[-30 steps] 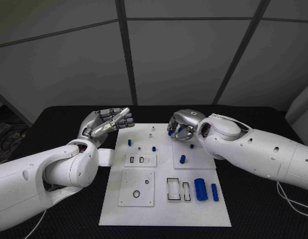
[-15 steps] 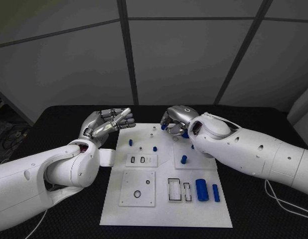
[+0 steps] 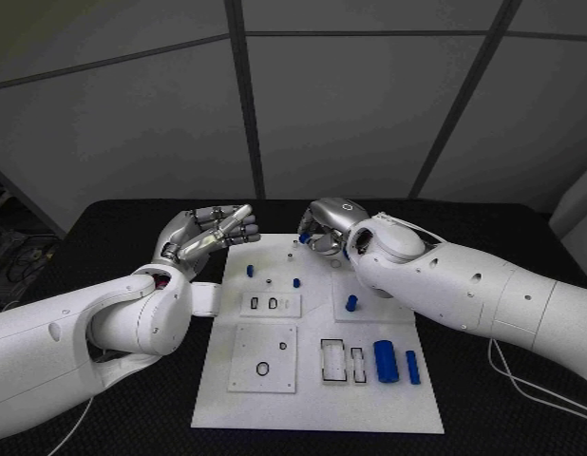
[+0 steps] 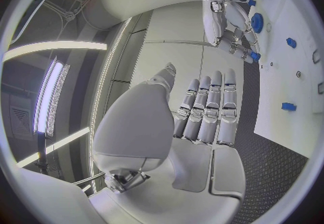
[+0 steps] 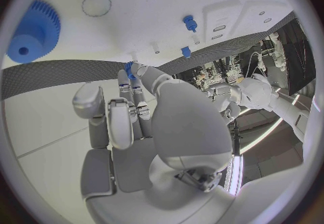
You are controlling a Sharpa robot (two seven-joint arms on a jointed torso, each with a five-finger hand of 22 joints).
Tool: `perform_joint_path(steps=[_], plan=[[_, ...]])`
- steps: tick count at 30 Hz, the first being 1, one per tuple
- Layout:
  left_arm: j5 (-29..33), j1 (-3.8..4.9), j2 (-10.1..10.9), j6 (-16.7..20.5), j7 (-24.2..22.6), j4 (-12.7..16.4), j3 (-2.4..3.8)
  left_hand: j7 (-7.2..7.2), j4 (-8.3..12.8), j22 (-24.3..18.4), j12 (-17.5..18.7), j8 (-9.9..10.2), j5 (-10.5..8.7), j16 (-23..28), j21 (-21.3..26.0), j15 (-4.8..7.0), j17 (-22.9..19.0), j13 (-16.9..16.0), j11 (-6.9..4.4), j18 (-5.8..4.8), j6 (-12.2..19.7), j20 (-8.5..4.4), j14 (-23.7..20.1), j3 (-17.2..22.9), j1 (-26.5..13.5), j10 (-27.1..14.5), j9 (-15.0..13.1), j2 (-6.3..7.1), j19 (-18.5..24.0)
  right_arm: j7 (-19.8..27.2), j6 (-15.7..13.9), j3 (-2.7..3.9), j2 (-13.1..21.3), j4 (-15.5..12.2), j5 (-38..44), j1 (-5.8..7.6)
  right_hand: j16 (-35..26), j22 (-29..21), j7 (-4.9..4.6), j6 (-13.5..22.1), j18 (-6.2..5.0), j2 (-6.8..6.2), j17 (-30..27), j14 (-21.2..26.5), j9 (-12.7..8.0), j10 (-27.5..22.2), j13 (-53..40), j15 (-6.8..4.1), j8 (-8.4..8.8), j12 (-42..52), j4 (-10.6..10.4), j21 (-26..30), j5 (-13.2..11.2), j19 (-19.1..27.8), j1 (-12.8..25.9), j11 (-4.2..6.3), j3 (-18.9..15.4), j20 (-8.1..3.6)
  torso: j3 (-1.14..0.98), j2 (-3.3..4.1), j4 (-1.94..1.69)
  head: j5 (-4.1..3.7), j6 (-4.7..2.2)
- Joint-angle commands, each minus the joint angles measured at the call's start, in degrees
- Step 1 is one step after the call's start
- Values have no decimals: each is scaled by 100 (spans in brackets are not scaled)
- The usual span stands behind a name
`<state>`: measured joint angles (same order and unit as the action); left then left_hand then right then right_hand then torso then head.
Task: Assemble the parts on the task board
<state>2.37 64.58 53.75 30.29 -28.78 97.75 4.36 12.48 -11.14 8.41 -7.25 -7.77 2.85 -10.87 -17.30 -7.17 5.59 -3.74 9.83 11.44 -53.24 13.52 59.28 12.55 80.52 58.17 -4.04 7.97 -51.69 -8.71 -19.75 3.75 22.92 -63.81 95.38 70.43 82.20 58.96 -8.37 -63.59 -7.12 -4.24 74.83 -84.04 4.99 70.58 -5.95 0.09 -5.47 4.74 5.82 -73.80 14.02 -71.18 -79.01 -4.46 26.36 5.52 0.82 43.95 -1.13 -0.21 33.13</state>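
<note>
The left hand [image 3: 207, 233] hovers over the table's far left, just off the task board [image 3: 318, 399], fingers close together and partly curled, holding nothing. Right of it, above the board's far edge, the right hand [image 3: 324, 228] pinches a small blue part [image 5: 129, 69] at its fingertips.

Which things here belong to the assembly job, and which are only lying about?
Job:
task board
blue parts, e.g. the cylinder, the gear
small blue part pinched in the right robot hand

Lying about:
left robot hand, raised, holding nothing
black table
</note>
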Motion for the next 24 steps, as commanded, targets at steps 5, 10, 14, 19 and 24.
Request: perform_joint_path(steps=[5, 10, 14, 19, 24], plan=[[-53, 12, -9, -85, -4, 13, 7, 38, 36, -12, 36, 31, -17, 36, 7, -36, -7, 10, 15, -110, -12, 6, 10, -10, 0, 6, 8, -57, -24, -14, 35, 4, -94, 97, 35, 15, 29, 9, -30, 11, 88, -12, 8, -333, 8, 18, 3, 13, 27, -24, -35, -29, -20, 36, 71, -16, 17, 18, -5, -5, 9, 12, 14], [-53, 13, -17, -89, -2, 17, 7, 38, 36, -12, 36, 31, -17, 36, 7, -36, -7, 10, 15, -110, -12, 6, 10, -10, 0, 6, 8, -57, -24, -10, 56, 4, -180, 196, 35, 15, 29, 9, -30, 11, 88, -12, 8, -333, 8, 18, 3, 13, 27, -24, -35, -29, -20, 36, 71, -16, 17, 18, -5, -3, 6, 11, 4], [-53, 14, -22, -90, 0, 21, 7, 38, 36, -12, 36, 31, -17, 36, 7, -36, -7, 10, 15, -110, -12, 6, 10, -10, 0, 6, 8, -57, -24, 3, 82, 4, -237, 260, 31, 15, 29, 0, -31, 14, 86, -15, 7, -333, 8, 16, 3, 14, 31, -28, -41, -25, -26, 44, 79, -17, 17, 20, -6, -3, 6, 15, 9], [-53, 15, -23, -89, 2, 25, 7, 38, 36, -12, 36, 31, -17, 36, 7, -36, -7, 10, 15, -110, -12, 6, 10, -10, 0, 6, 8, -57, -24, 8, 145, 4, -290, 318, 25, 16, 31, -4, -32, 20, 85, -19, 8, -332, 7, 11, 4, 15, 36, -34, -47, -23, -34, 50, 90, -19, 18, 23, -5, -1, 8, 20, 17], [-53, 18, -25, -89, 3, 24, 8, 39, 42, -16, 45, 38, -17, 44, 12, -38, -9, 10, 17, -112, -11, 7, 9, -15, 0, 3, 10, -58, -19, 15, 222, 3, -350, 372, 15, 16, 31, -3, -33, 24, 85, -23, 7, -332, 7, 8, 5, 15, 40, -38, -52, -24, -42, 51, 98, -20, 18, 25, -2, 0, 10, 21, 27]])
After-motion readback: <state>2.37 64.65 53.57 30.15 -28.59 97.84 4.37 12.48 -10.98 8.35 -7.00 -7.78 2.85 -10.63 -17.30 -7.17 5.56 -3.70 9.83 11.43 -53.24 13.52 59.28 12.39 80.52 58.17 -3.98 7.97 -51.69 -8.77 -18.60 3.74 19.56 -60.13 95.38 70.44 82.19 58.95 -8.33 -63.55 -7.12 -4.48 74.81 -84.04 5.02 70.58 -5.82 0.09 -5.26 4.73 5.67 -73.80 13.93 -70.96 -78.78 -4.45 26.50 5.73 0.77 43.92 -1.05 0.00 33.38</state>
